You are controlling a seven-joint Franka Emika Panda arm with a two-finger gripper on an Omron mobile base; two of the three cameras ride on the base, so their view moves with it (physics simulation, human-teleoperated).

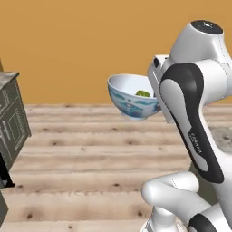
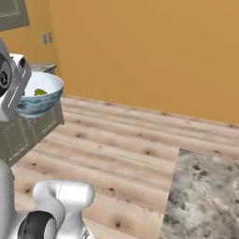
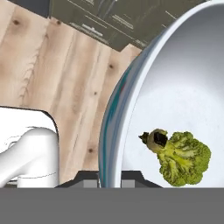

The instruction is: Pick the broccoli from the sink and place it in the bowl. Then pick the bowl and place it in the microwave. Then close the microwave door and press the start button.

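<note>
The white bowl [image 1: 129, 103] with its blue-green pattern hangs in the air above the wooden floor, gripped by its rim. The yellow-green broccoli [image 1: 143, 94] lies inside it. My gripper [image 1: 157, 97] is shut on the bowl's rim on the side nearest the arm. From the right base view the bowl [image 2: 41, 100] sits at the far left with the broccoli [image 2: 40, 92] in it and the gripper [image 2: 19, 101] at its edge. In the hand view the gripper [image 3: 109, 177] pinches the bowl's wall [image 3: 183, 74], with the broccoli [image 3: 183, 159] on the bowl's bottom. The sink, the microwave and its door are out of view.
A light wooden floor [image 1: 90, 149] runs up to an orange wall [image 2: 154, 51]. A grey cabinet [image 1: 11, 120] stands at the left; the same kind of cabinet [image 2: 28, 133] is below the bowl. A marbled counter corner [image 2: 205, 196] juts in at the lower right.
</note>
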